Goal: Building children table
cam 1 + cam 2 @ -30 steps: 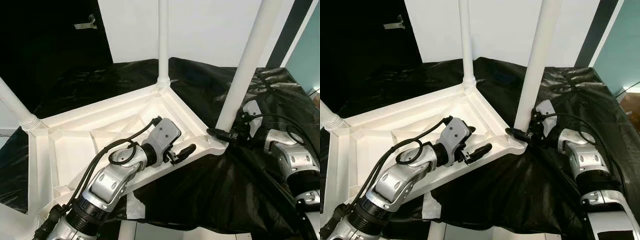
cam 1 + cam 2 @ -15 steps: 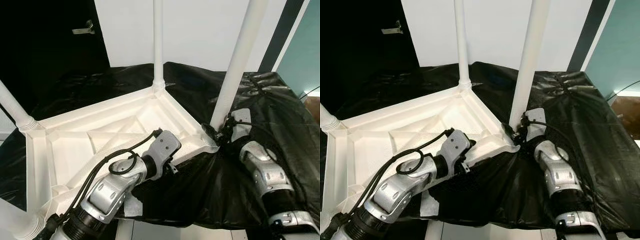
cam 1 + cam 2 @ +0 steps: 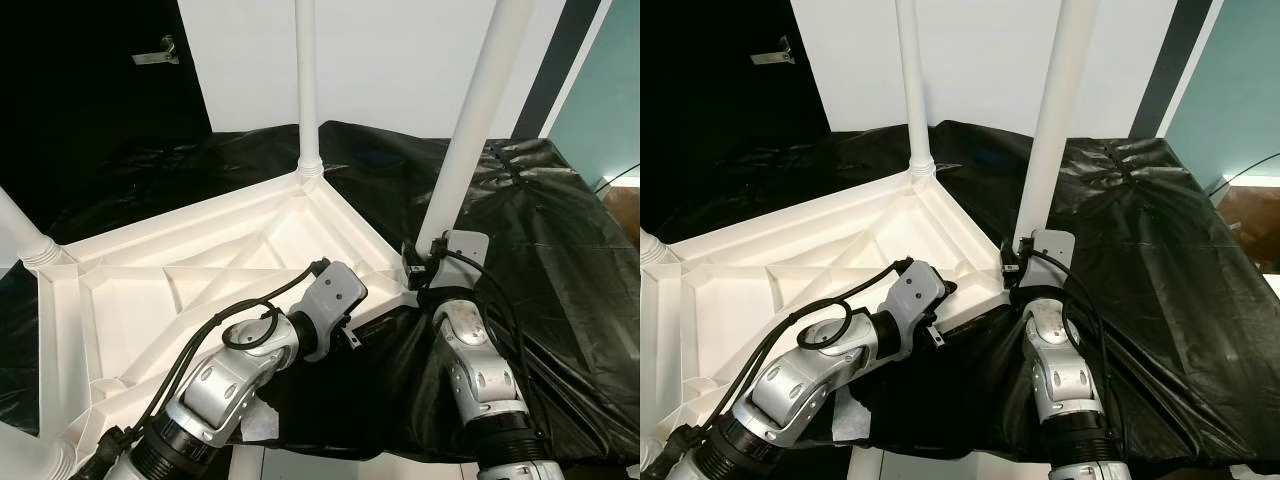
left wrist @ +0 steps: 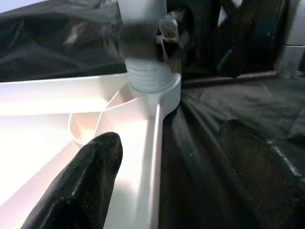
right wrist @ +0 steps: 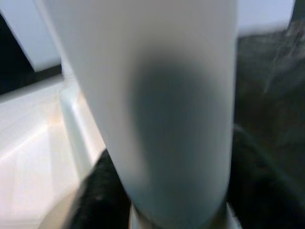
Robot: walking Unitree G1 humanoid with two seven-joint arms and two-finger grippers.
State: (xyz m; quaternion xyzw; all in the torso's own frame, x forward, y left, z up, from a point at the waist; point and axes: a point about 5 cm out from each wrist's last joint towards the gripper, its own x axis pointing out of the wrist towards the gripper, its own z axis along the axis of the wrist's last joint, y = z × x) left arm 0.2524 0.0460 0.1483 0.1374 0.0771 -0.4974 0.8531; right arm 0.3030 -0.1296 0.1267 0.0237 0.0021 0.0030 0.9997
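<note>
**Both grippers at the near corner of the upturned table**

We see the white plastic tabletop (image 3: 190, 270) lying upside down on a black sheet (image 3: 560, 230), its legs pointing to 12 o'clock. Our left gripper (image 4: 167, 176) is spread wide astride the tabletop's near edge, one finger (image 4: 81, 181) over the white underside, the other (image 4: 262, 167) over the sheet, gripping nothing. At 1 o'clock from it stands the nearest leg (image 3: 470, 130), screwed into its corner socket (image 4: 152, 86). Our right gripper (image 3: 418, 268) sits at that leg's base, and its wrist view has the leg (image 5: 157, 105) between dark fingers; we cannot tell whether they clamp it. A far leg (image 3: 306, 90) rises at 11 o'clock.
</note>
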